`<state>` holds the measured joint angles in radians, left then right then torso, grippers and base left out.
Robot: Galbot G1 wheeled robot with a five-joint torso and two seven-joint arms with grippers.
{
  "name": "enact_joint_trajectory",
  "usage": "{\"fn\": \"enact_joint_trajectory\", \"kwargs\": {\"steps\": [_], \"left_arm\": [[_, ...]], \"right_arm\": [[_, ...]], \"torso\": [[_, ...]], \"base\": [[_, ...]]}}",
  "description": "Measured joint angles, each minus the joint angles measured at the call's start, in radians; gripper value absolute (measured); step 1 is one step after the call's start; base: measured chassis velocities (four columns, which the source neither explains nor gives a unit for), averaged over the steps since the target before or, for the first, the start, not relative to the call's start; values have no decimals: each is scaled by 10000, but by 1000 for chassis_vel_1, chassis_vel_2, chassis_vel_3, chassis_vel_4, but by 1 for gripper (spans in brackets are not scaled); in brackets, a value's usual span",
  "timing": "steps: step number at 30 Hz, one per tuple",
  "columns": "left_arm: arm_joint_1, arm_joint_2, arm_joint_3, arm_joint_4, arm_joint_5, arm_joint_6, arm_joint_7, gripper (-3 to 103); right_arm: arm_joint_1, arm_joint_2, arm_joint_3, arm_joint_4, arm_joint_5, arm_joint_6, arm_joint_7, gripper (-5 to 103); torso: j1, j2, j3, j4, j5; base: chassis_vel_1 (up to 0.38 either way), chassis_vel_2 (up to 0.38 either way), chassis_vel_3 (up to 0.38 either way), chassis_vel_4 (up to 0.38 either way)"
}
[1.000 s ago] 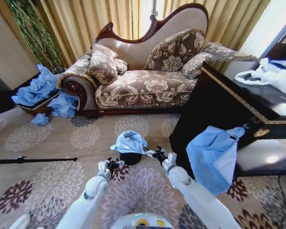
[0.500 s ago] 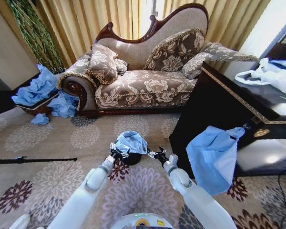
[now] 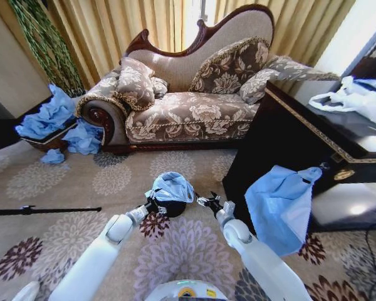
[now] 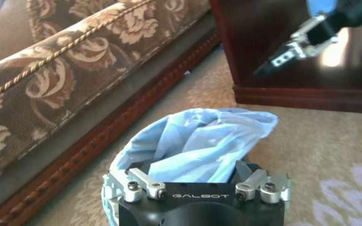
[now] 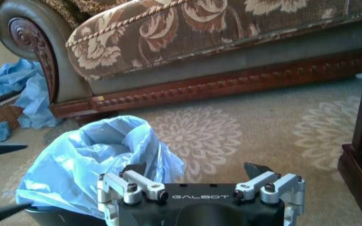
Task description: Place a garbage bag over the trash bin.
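Observation:
The light blue garbage bag (image 3: 170, 186) lies bunched over the top of the small black trash bin (image 3: 172, 208) on the carpet in front of me. My left gripper (image 3: 153, 204) is open at the bin's left side, with its fingers on either side of the bag's edge (image 4: 193, 146). My right gripper (image 3: 204, 201) hangs open a short way to the right of the bin, touching nothing. In the right wrist view the bag (image 5: 96, 155) sits crumpled on the bin's rim (image 5: 55, 216), beside the open right gripper (image 5: 197, 169).
A patterned sofa (image 3: 188, 113) stands behind the bin. A dark cabinet (image 3: 282, 144) is close on the right, with a larger blue bag (image 3: 279, 204) hanging from it and white bags (image 3: 357, 97) on top. Blue bags (image 3: 50, 116) are heaped at the far left. A black rod (image 3: 37, 211) lies on the carpet.
My left arm has reached forward, bringing its gripper from the carpet in front of the bin up to the bag's left edge. The right gripper has shifted only slightly.

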<state>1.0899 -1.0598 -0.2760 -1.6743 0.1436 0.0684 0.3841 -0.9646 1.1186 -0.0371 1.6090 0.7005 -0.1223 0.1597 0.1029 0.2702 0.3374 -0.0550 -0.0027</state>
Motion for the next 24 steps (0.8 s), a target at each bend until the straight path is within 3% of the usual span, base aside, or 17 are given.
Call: {"fn": "enact_joint_trajectory", "kwargs": {"steps": [1,3,7,9,10,12,16,19,24], "left_arm": [[-67,-93,35,91,-37,-7,-37,85],[-98,-154,58,140,-51,-8,-51,85],[-86,-259,105,165,-70,121,-73,64],[-81,-258,105,166,-71,140,-64,64],[-80,-256,101,169,-73,162,-38,53],[-81,-255,95,173,-72,168,-9,53],[18,-236,52,111,-56,186,68,37],[99,-197,24,15,-51,192,145,34],[151,-147,13,-96,-133,316,215,49]], "right_arm": [[6,-3,-9,-10,-2,0,0,100],[9,-8,-15,-12,-2,0,0,100],[13,-34,-20,-19,-3,0,3,100],[13,-33,-19,-24,-4,-1,3,100],[12,-33,-20,-32,-10,0,3,100],[11,-29,-20,-42,-21,-1,3,100],[12,-6,-20,-94,-66,0,-18,100],[7,1,-23,-110,-101,0,-49,100],[-1,47,-34,-173,-181,0,-97,100]], "torso": [[0,0,0,0,0],[0,0,0,-1,0],[0,0,0,0,1],[0,0,0,2,1],[0,0,-1,1,1],[0,0,-1,0,1],[0,0,-1,1,0],[0,0,-1,1,0],[-1,0,-1,1,1]], "base": [[0,0,0,0],[0,0,0,0],[0,0,0,0],[0,0,0,0],[0,0,0,0],[0,0,0,0],[0,0,0,0],[0,0,0,0],[0,0,0,0]]}}
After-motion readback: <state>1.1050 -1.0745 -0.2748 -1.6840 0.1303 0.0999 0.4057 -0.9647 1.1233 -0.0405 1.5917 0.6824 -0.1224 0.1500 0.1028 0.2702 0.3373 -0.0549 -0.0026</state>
